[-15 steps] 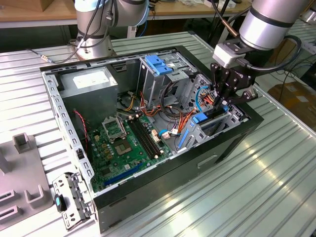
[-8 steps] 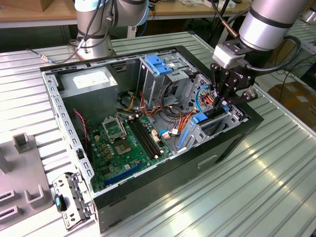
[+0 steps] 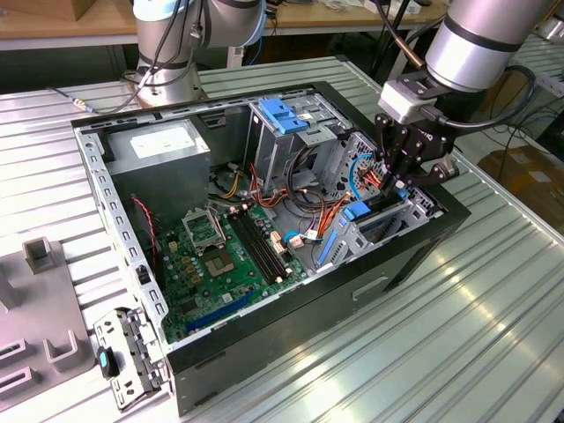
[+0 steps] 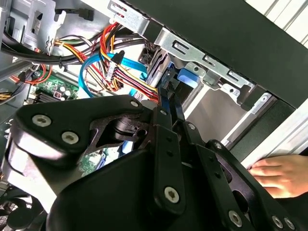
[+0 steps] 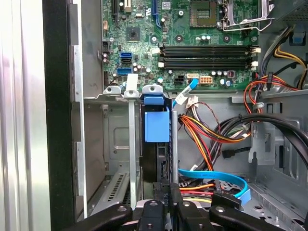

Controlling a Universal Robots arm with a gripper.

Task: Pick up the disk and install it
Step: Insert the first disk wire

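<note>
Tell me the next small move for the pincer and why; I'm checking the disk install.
Probably a short, slow push of the disk further along its slot. The pincer is shut on the disk's edge, the disk stands inside the metal cage, and I cannot tell that it is seated. Cables lie close beside it.

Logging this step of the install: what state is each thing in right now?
disk: standing on edge in its bay, gripped at the near end
gripper: shut on the disk
computer case: lying on its side, side panel off
hand: resting on the table beside the case
</note>
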